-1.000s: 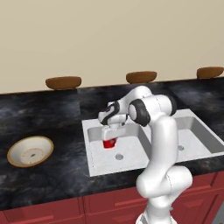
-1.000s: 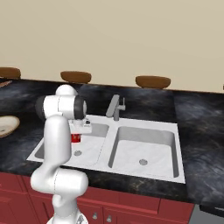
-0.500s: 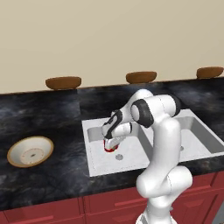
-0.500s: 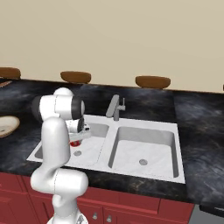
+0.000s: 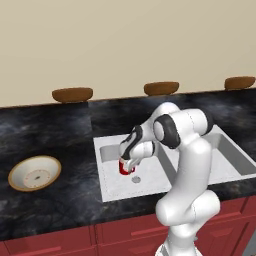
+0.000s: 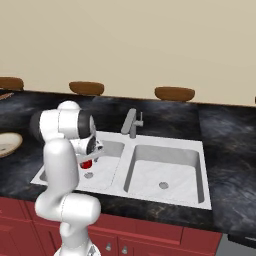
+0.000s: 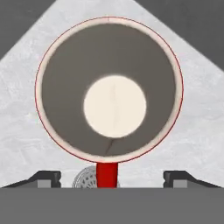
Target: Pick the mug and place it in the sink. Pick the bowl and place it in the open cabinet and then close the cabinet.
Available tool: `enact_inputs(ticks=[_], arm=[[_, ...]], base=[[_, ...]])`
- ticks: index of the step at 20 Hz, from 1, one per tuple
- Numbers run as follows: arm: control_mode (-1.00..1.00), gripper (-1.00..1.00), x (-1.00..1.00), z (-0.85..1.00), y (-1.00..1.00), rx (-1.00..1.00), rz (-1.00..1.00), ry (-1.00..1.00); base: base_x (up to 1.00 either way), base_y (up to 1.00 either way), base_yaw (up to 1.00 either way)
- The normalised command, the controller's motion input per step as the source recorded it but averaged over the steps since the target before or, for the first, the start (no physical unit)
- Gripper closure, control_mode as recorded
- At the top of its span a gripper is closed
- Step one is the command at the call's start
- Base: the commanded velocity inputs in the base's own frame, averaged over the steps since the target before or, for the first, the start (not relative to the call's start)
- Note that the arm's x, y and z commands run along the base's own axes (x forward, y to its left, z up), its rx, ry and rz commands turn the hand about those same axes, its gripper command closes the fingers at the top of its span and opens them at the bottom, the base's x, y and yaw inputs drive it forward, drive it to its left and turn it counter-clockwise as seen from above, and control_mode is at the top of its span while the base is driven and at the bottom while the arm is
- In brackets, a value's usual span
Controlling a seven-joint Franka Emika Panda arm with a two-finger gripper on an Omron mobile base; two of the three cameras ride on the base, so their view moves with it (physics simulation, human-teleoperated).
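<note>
At the left on the dark counter (image 5: pixel 65 195) sits the bowl (image 5: pixel 34 173), well apart from the sink (image 5: pixel 115 187). Further right, the gripper (image 5: pixel 128 167) hangs low inside the left basin with the mug (image 5: pixel 125 169) under it, near the round drain (image 5: pixel 136 179). In the hand view the mug (image 7: pixel 108 89) lies with only its handle between the fingertips (image 7: pixel 43 178), mouth toward the camera and handle pointing down; the jaws stand spread wide, clear of its wall.
</note>
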Motion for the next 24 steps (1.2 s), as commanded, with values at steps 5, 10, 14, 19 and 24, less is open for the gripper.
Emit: enact_inputs(ticks=[5, 10, 14, 19, 24], arm=[[-1.00, -1.00, -0.51, 0.78, -0.03, 0.04, 0.00, 0.00], [-1.00, -1.00, -0.46, 0.79, 0.00, 0.03, -0.09, 0.00], [-1.00, -1.00, -0.02, 1.00, 0.00, 0.00, -0.17, 0.03], [-1.00, -1.00, 0.00, 0.93, 0.10, 0.02, -0.19, 0.13], [-1.00, -1.00, -0.03, 0.50, 0.11, 0.19, -0.06, 0.16]], base=[[0.00, 0.00, 0.00], [0.00, 0.00, 0.00], [0.00, 0.00, 0.00], [0.00, 0.00, 0.00], [0.00, 0.00, 0.00]])
